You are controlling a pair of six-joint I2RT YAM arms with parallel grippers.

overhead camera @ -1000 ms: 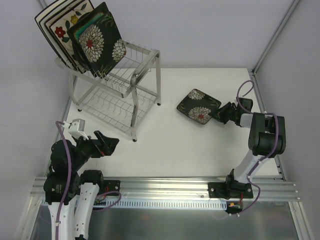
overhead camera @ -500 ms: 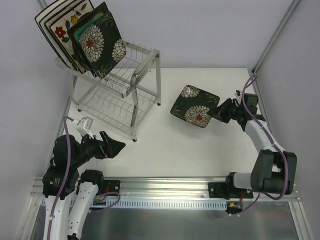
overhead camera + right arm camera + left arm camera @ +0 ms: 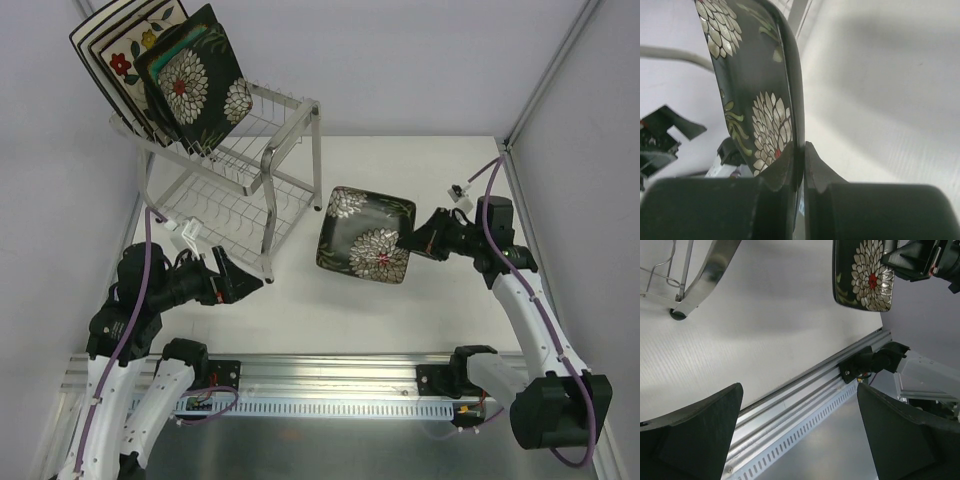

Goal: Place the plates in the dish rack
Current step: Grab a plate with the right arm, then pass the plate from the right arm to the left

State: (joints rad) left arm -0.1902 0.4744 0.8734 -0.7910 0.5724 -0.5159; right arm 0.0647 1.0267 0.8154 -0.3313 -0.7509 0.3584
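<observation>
Plates stand on edge in the top tier of the dish rack, at the far left of your white table against the pale grey wall. The right gripper is clamped on the rim of a dark plate with white blooms, tilted above mid-table. Your left gripper hovers near the rack's front leg, jaws wide apart. An aluminium rail lines the near edge.
</observation>
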